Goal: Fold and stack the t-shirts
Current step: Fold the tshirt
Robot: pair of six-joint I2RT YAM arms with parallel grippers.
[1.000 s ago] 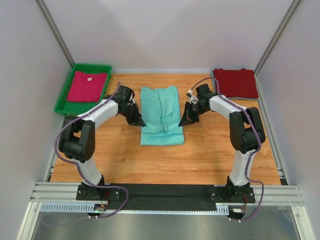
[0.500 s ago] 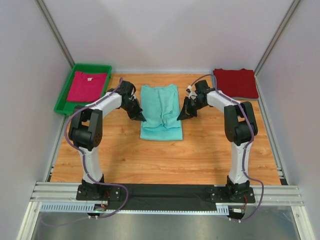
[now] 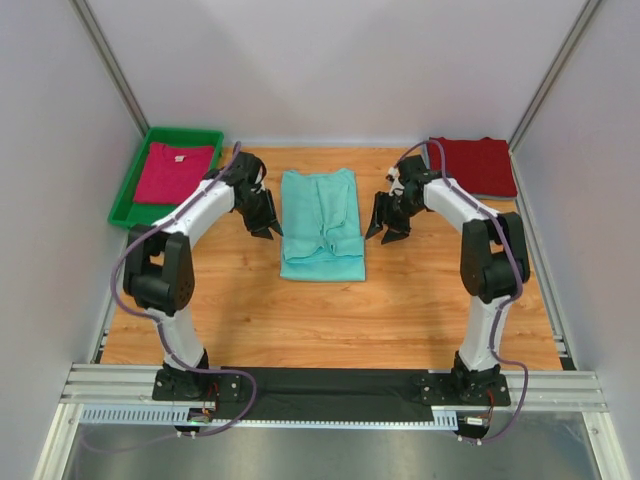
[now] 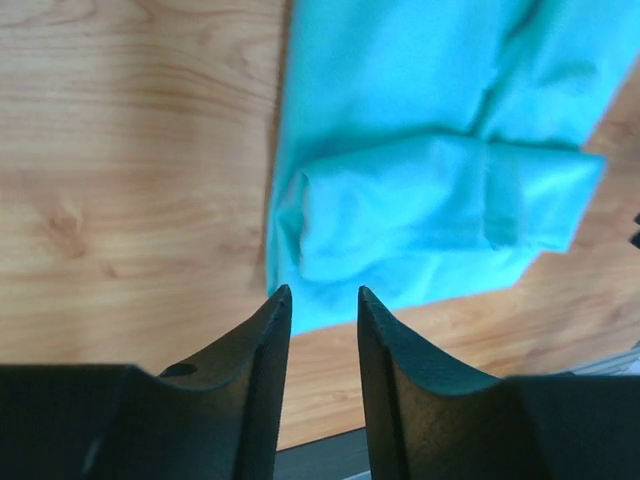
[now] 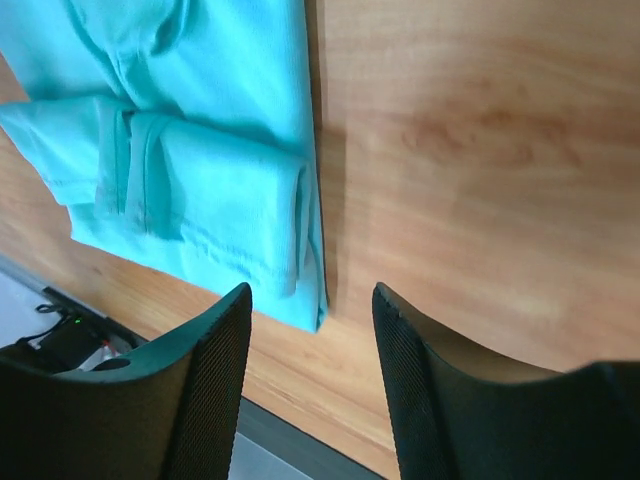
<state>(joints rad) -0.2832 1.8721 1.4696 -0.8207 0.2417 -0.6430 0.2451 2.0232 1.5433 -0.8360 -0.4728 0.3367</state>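
Lying folded into a long panel on the wooden desk [image 3: 420,300], the mint-teal t-shirt [image 3: 322,225] is flanked by the two hands, and is touched by neither. The left hand [image 4: 322,295] is held just off the shirt's left edge, its fingers parted and nothing gripped between them; the shirt's doubled-over near end is seen just beyond its fingertips. The right hand [image 5: 312,292] is poised beside the opposite edge, likewise open and empty, with the cloth's near corner seen on the desk beyond the gap between its fingers. The dark red t-shirt [image 3: 475,165] is laid flat behind the right hand, at the desk's far corner. The magenta-pink t-shirt [image 3: 175,172] is kept in the green tray [image 3: 128,195], outward of the left hand.
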